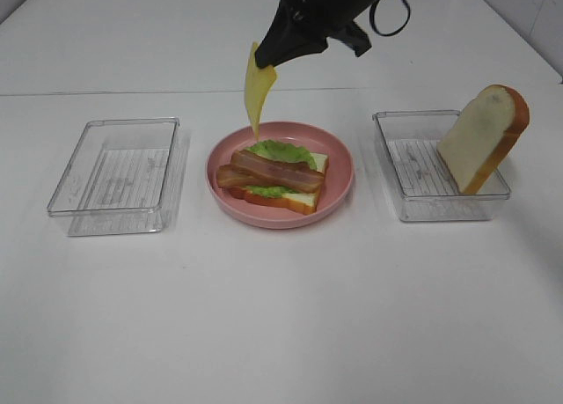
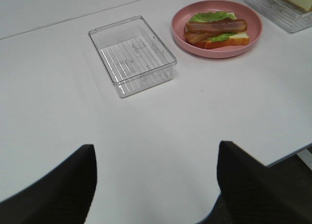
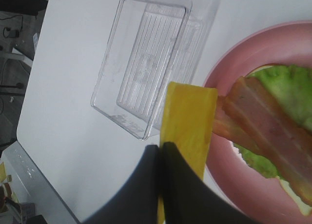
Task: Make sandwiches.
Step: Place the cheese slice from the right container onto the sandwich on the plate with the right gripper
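Observation:
A half-built sandwich (image 1: 274, 179) lies on the pink plate (image 1: 339, 186): a bread slice, green lettuce (image 1: 280, 150) and two bacon strips (image 1: 268, 172). My right gripper (image 1: 268, 54) is shut on a yellow cheese slice (image 1: 256, 89) that hangs above the plate's far left rim; it shows in the right wrist view (image 3: 187, 121) over the plate's edge. A second bread slice (image 1: 483, 138) leans upright in the right clear tray (image 1: 440, 168). My left gripper (image 2: 156, 185) is open and empty, high over the table's near side, far from the plate (image 2: 256, 31).
An empty clear tray (image 1: 116, 175) stands left of the plate; it also shows in the left wrist view (image 2: 132, 55) and the right wrist view (image 3: 146, 68). The table's edge and the floor show in the wrist views.

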You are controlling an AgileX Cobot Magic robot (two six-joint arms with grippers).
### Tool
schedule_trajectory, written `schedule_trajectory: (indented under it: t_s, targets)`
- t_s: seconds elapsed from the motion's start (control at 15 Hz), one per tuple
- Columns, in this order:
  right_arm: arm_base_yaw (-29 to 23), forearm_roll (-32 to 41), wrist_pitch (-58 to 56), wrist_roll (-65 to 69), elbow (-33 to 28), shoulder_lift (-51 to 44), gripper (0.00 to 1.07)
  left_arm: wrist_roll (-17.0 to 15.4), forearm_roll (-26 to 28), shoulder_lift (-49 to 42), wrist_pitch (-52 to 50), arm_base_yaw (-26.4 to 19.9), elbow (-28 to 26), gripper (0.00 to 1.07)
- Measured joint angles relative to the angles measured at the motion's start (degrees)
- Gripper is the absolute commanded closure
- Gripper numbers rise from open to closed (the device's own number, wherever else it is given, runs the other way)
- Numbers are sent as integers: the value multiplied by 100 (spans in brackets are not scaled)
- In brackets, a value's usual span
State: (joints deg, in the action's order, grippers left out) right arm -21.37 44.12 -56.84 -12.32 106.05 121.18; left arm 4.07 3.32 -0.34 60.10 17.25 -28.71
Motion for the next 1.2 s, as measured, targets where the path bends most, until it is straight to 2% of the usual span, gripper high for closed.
schedule_trajectory:
  t_s: [0.27,0.47,0.93,1.07,1.2]
  targets:
    - [-361,189,315,-11,0,567,107,0,0,0,0,0,0,39]
    - [-407,201,395,-6,0,837,107,0,0,0,0,0,0,39]
    - [-401,-1427,756,917,0,928,107,0,0,0,0,0,0,39]
    - [-401,-2263,762,1352,0,928,107,0,0,0,0,0,0,39]
    - [-401,-2395,762,1409,0,928,107,0,0,0,0,0,0,39]
